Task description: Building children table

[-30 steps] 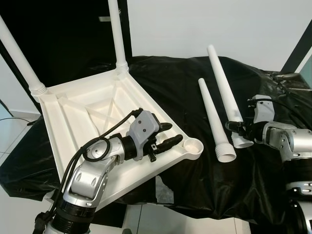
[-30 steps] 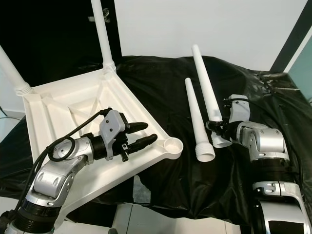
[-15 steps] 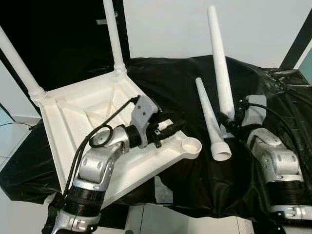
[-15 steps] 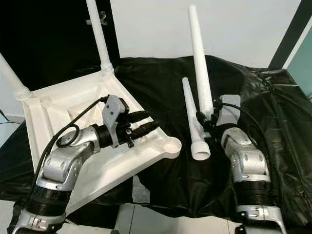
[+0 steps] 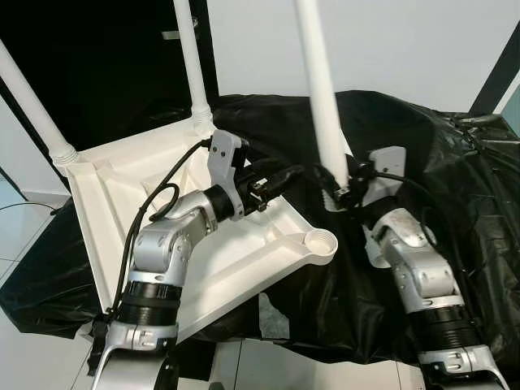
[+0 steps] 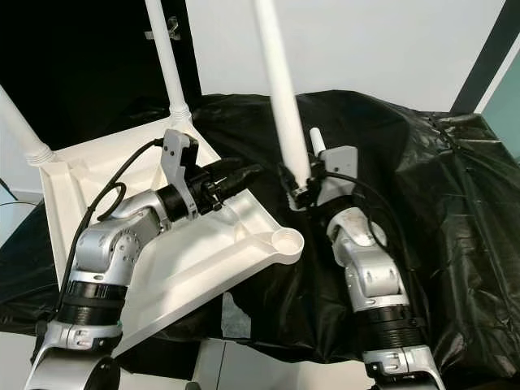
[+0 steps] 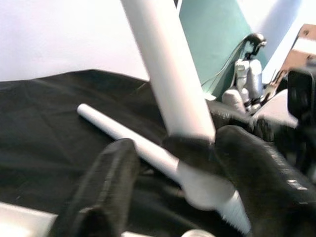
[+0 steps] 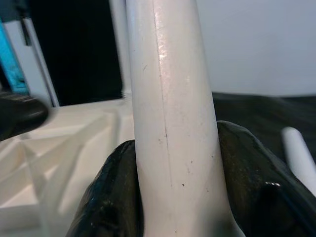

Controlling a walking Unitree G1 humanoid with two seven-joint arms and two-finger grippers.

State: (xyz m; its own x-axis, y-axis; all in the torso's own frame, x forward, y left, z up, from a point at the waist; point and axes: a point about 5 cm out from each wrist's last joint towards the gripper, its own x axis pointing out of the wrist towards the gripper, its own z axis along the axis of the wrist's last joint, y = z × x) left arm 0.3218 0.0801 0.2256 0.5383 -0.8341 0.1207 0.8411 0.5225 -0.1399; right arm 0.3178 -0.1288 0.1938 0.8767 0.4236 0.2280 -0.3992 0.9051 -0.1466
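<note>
held leg (image 5: 318, 89): near upright, long axis tilted slightly, thick threaded end down, just above the black-covered tabletop (image 5: 455, 203).
right pincer (image 8: 173, 197): pinching the held leg near its lower end.
empty socket (image 5: 322, 241): near corner of the upturned table top (image 5: 122, 211), below and slightly to the robot's left of the leg's foot; right arm nearer.
left pincer (image 5: 286, 175): fingers spread, hovering over the frame beside the leg's base, gripping nothing.
fitted legs (image 5: 193, 65): two standing in the far corners.
spare leg (image 7: 123, 136): lying on the tabletop behind the held one.
next, my guess: swing the foot over the socket, then seat it.
</note>
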